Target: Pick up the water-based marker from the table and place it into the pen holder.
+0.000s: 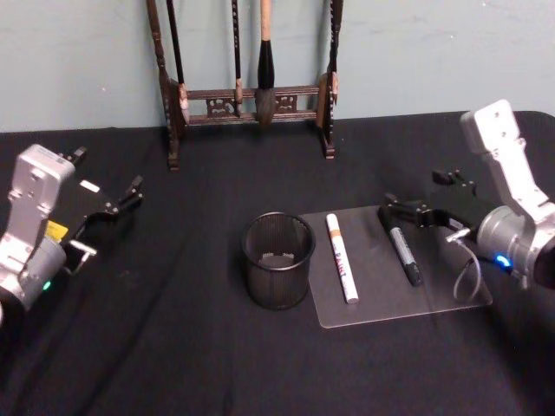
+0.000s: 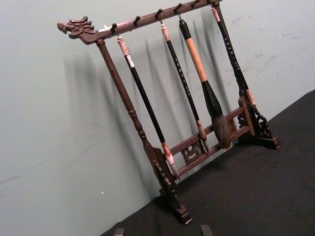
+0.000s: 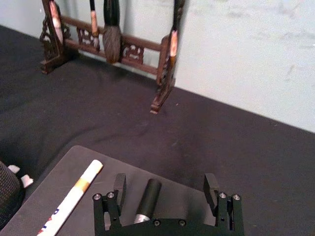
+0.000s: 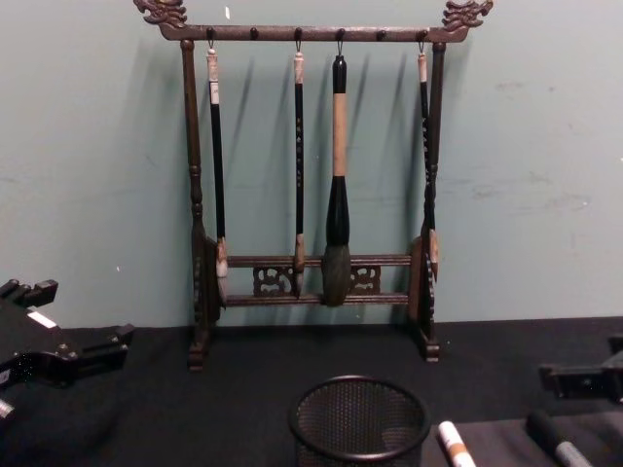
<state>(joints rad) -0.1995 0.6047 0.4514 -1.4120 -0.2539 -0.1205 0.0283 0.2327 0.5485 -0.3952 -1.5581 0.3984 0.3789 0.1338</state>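
Black marker (image 3: 146,199) lies lower centre between the wide-open, empty jaws of the right gripper (image 3: 165,181); left gripper (image 1: 108,217) rests open, left edge.

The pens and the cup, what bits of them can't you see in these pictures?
- Black marker: in the right wrist view its near end is hidden under the right hand; in the chest view the bottom edge cuts it.
- White marker: in the chest view the bottom edge cuts it.
- Pen holder: in the chest view the bottom edge cuts its base.
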